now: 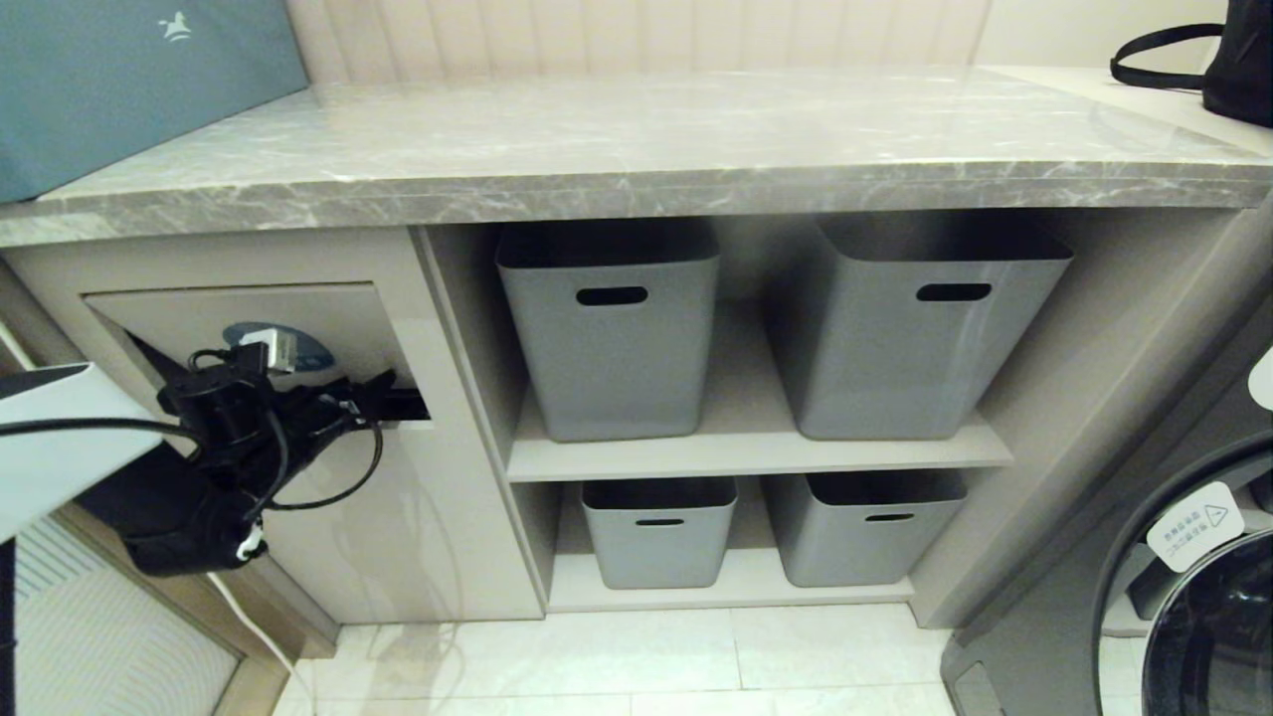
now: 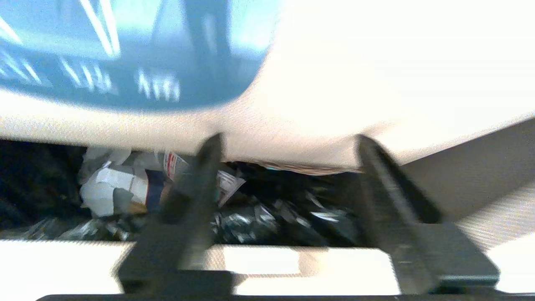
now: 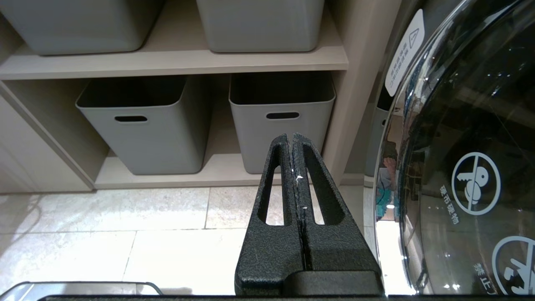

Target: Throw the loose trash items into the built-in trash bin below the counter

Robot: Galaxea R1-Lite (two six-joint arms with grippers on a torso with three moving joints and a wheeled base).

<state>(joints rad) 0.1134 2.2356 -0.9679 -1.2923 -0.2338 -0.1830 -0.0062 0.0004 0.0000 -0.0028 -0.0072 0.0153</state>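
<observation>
The left gripper (image 2: 284, 184) pushes the trash bin flap (image 1: 249, 318) inward, jaws spread wide and empty. Beyond the jaws lies crumpled rubbish (image 2: 125, 188), possibly cardboard. The right gripper (image 3: 291, 140) hangs near the floor, jaws closed together, empty.

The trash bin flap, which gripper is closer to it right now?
Left. The left gripper is at the flap, jaws open at its gap. The right gripper is shut, low beside the washing machine door.

Head view: high, looking down over surface (image 1: 636, 139) and grey baskets (image 1: 609, 328). Left wrist: pressed close against bin flap (image 2: 334, 83) (opening beneath). Right wrist: low, near floor, sharing lower baskets (image 3: 138, 125).
</observation>
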